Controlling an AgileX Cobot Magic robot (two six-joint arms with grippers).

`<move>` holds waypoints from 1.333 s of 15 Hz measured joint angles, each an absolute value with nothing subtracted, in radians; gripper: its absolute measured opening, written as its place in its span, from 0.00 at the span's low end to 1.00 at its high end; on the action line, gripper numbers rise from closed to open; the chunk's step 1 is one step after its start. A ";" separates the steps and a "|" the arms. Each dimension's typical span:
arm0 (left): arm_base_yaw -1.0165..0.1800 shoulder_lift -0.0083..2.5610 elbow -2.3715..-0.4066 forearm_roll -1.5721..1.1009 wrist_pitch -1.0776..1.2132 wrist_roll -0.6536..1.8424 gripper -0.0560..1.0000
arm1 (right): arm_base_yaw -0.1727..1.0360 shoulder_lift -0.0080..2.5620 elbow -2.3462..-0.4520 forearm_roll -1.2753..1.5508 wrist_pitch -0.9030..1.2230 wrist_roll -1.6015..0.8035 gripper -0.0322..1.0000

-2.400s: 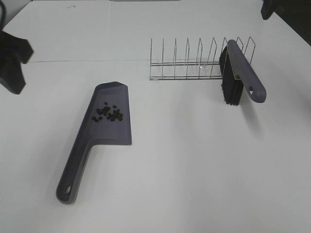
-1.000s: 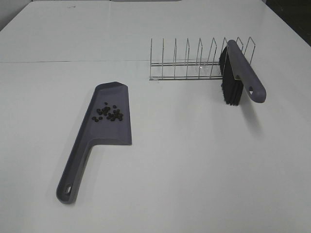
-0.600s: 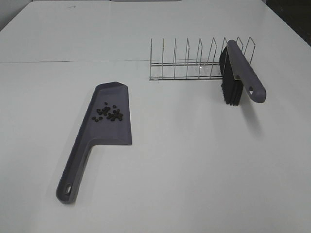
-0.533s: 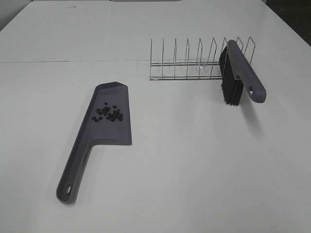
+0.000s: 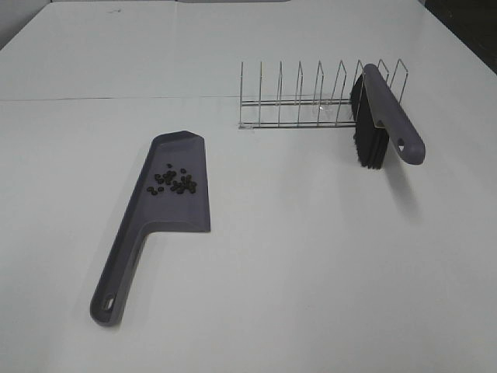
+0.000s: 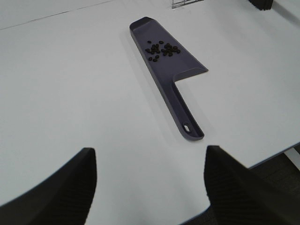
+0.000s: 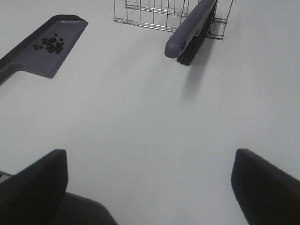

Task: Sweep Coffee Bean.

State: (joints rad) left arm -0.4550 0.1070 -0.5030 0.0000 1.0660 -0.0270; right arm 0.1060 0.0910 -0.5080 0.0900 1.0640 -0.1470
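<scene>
From the high camera, the coffee beans lie in a loose cluster on the blade of the dustpan, which rests flat on the white table, while the brush leans in the wire rack well apart from it, and neither arm shows. The left wrist camera shows the left gripper partly open and empty, set back from the dustpan's handle. The right wrist camera shows the right gripper open wider and empty, far from the brush, so the sweeping looks finished, with little left beyond perhaps lifting the pan level
</scene>
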 joint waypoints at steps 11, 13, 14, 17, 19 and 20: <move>-0.397 0.081 -0.503 0.000 1.065 -0.025 0.62 | 0.104 0.091 -0.508 0.091 1.064 -0.148 0.81; -0.237 0.034 -0.503 0.000 1.064 -0.025 0.62 | 0.045 0.089 -0.508 0.091 1.064 -0.148 0.81; -0.186 0.013 -0.503 0.000 1.063 -0.025 0.62 | 0.023 0.082 -0.508 0.091 1.064 -0.148 0.81; -0.083 -0.002 -0.503 0.000 1.062 -0.025 0.62 | 0.003 0.038 -0.508 0.091 1.062 -0.148 0.81; -0.075 -0.002 -0.503 0.000 1.062 -0.025 0.62 | 0.003 0.014 -0.508 0.091 1.063 -0.148 0.81; -0.075 -0.002 -0.503 0.000 1.062 -0.025 0.62 | 0.003 -0.001 -0.508 0.091 1.064 -0.148 0.81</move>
